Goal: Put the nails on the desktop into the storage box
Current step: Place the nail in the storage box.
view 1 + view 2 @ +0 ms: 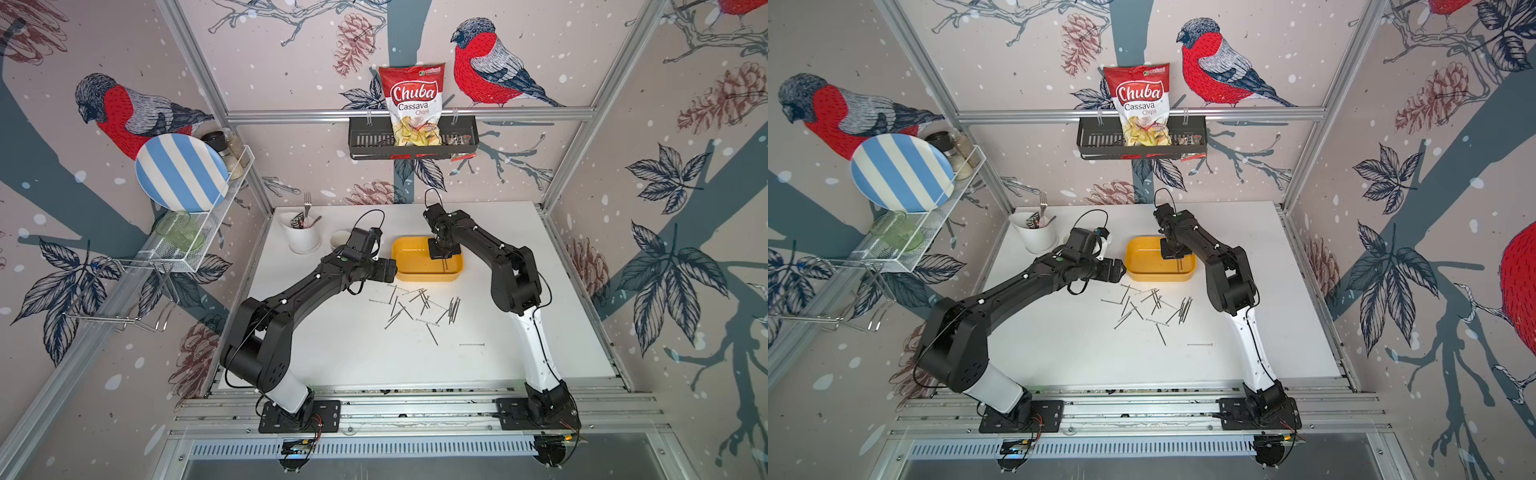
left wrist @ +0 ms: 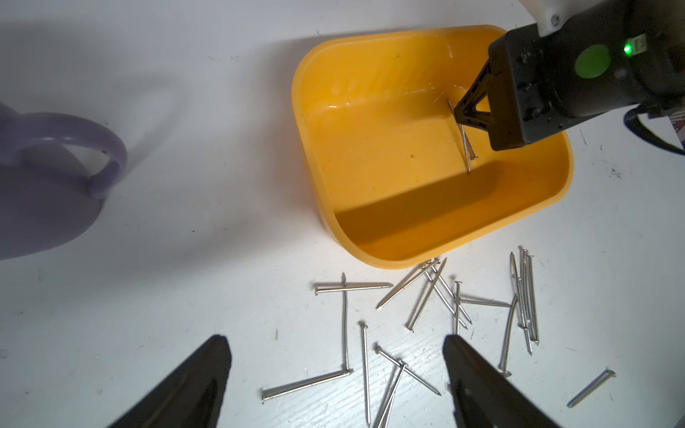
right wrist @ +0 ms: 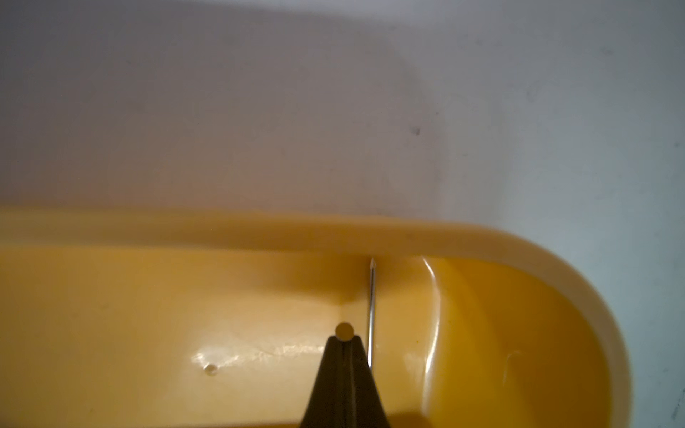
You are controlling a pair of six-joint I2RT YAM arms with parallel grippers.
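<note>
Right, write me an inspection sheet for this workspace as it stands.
Surface: white desktop, lightly scuffed.
Job's things: nails scattered on the desktop beside the yellow storage box.
Clutter: utensil holder with fork; white mug.
Grippers: left gripper open over the nails; right gripper shut on a nail inside the storage box.
Cables: black cables looping at both wrists.
Surroundings: chips bag in wall basket; striped plate on wire rack.

Storage box [image 2: 296, 92] half free — right hand [image 2: 461, 115] inside.

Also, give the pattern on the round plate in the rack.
Round plate: blue and white stripes, clearest in a top view.
</note>
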